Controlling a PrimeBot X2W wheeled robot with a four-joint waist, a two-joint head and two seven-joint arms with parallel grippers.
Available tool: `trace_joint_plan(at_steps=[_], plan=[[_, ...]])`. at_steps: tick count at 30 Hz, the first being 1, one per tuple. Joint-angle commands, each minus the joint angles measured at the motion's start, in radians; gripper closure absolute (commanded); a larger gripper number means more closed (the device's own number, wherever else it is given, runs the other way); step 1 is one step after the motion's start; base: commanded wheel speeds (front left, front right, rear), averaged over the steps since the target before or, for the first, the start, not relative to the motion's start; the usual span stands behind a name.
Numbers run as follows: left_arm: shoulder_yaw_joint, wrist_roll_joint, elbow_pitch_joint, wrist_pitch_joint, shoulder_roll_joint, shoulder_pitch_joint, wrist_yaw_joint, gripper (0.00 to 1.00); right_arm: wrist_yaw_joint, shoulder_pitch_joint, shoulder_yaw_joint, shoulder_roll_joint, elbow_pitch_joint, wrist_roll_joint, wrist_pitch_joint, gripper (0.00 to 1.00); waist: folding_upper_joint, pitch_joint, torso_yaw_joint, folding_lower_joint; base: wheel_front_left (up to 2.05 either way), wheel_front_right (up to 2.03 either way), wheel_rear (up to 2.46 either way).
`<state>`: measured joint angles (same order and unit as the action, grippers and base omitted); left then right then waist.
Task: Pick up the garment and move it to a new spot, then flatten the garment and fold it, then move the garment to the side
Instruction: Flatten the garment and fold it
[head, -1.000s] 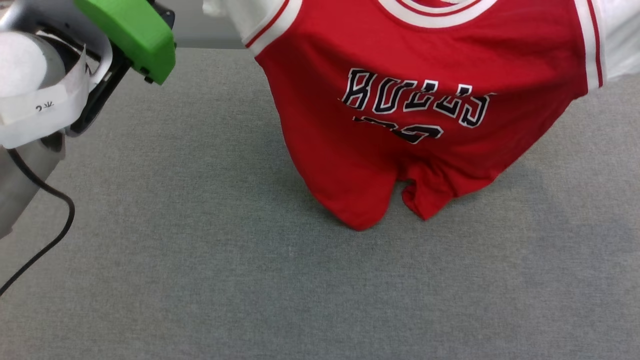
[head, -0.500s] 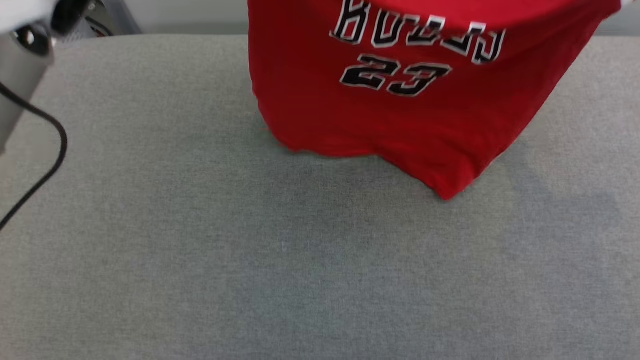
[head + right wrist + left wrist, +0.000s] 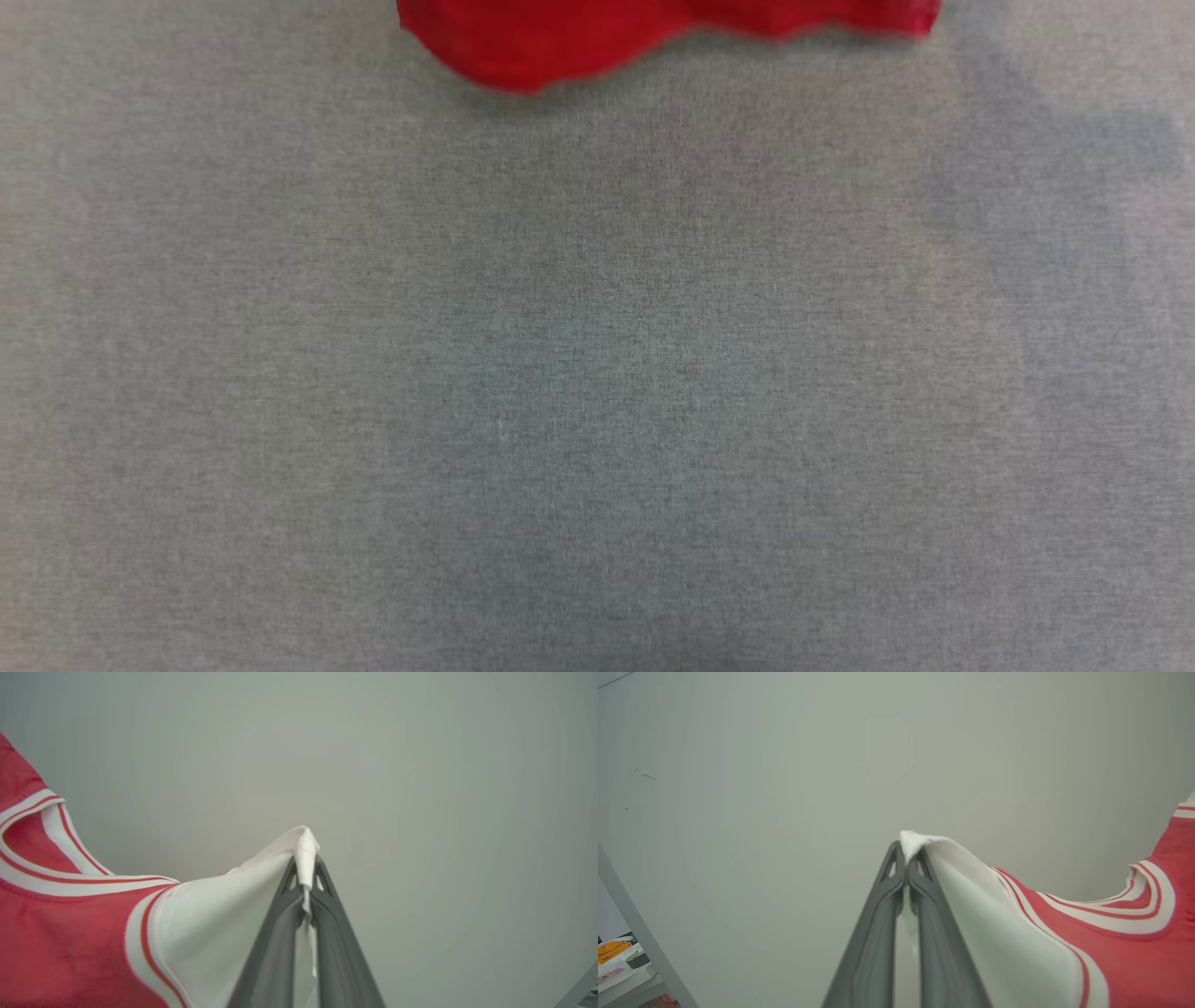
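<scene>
The garment is a red jersey with white sleeves and red-and-white striped trim. Its red bottom hem (image 3: 560, 37) hangs blurred at the top of the head view, over the grey table (image 3: 597, 392). In the left wrist view my left gripper (image 3: 906, 854) is shut on the tip of a white sleeve, and the garment (image 3: 1120, 952) stretches away to the right. In the right wrist view my right gripper (image 3: 304, 861) is shut on the other white sleeve, with the garment (image 3: 65, 933) spreading to the left. Both grippers point at a plain pale wall.
A grey cloth-covered table spans the head view, with a soft shadow (image 3: 1046, 187) at its upper right. A pale post and a cluttered shelf (image 3: 621, 961) show at the lower left of the left wrist view.
The garment has risen toward the top of the head view, from chest lettering and number showing to just the hem. The left arm and its cable have left the view; the camera seems to have shifted.
</scene>
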<state>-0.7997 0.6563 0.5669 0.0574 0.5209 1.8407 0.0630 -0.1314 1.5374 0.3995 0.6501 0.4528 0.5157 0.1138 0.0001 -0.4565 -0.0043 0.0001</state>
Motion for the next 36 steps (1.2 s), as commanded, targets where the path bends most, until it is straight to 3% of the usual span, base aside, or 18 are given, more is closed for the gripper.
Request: trace_joint_plan(at_steps=[1,8,14,24,30,36], plan=[[0.004,-0.008,0.022,0.015,-0.012,0.037,0.005,1.0,0.001,0.043,0.009,-0.009,0.027,-0.016,-0.023,1.0,-0.0001,-0.058,-0.013,-0.0001,0.0,0.0,0.0],[0.019,-0.008,0.156,0.081,-0.062,0.152,0.028,1.0,0.001,0.223,0.041,-0.046,0.189,-0.035,-0.114,1.0,-0.0001,-0.101,-0.015,-0.0001,0.0,0.0,0.0],[0.013,0.011,0.244,0.125,-0.084,0.147,0.047,1.0,0.001,0.252,0.119,-0.068,0.281,-0.014,-0.173,1.0,-0.0001,-0.141,-0.012,-0.0001,0.0,0.0,0.0],[-0.007,0.064,0.308,0.197,-0.081,-0.08,0.064,1.0,0.001,0.076,0.261,-0.124,0.351,0.102,-0.326,1.0,-0.0001,-0.123,-0.021,-0.0001,0.0,0.0,0.0],[0.013,0.075,0.235,0.204,-0.051,-0.265,0.063,1.0,0.001,-0.071,0.339,-0.126,0.333,0.165,-0.356,1.0,-0.0001,-0.067,-0.02,-0.0001,0.0,0.0,0.0],[0.086,0.094,0.089,0.204,-0.016,-0.531,0.025,1.0,0.001,-0.247,0.402,-0.102,0.283,0.216,-0.37,1.0,-0.0001,0.015,-0.016,-0.0001,0.0,0.0,0.0]])
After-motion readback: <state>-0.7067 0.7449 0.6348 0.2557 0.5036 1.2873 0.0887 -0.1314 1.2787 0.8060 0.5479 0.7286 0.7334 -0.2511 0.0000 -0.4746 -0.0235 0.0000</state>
